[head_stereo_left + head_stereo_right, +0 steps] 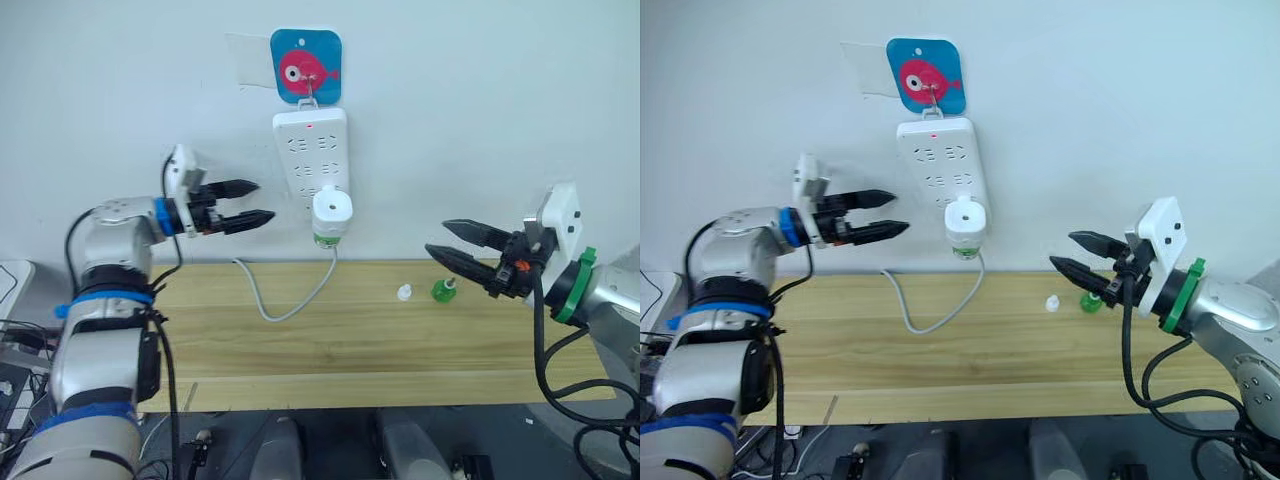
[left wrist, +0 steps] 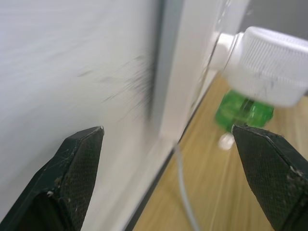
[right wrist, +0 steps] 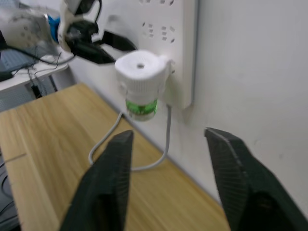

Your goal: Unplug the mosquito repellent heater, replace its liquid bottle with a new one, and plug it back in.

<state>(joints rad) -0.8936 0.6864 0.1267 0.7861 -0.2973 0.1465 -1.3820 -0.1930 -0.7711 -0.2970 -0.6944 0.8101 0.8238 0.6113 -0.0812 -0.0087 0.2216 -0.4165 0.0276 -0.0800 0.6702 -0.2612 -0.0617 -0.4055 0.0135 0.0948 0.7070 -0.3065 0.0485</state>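
The white mosquito repellent heater (image 1: pixel 331 208) is plugged into the bottom of the white power strip (image 1: pixel 311 150) on the wall, with a green liquid bottle (image 1: pixel 326 239) fitted under it. My left gripper (image 1: pixel 258 201) is open, in the air a short way left of the strip at the heater's height. A second green bottle (image 1: pixel 443 290) stands on the wooden table (image 1: pixel 300 350) at the right, with a small white cap (image 1: pixel 404 292) beside it. My right gripper (image 1: pixel 447 240) is open, in the air well above the table at the right. The heater (image 3: pixel 140 72) is also in the right wrist view.
A blue card with a pink fish (image 1: pixel 306 65) hangs above the strip. The strip's grey cable (image 1: pixel 285 300) loops down onto the table's left middle. A white object (image 1: pixel 10 285) lies off the table's left end.
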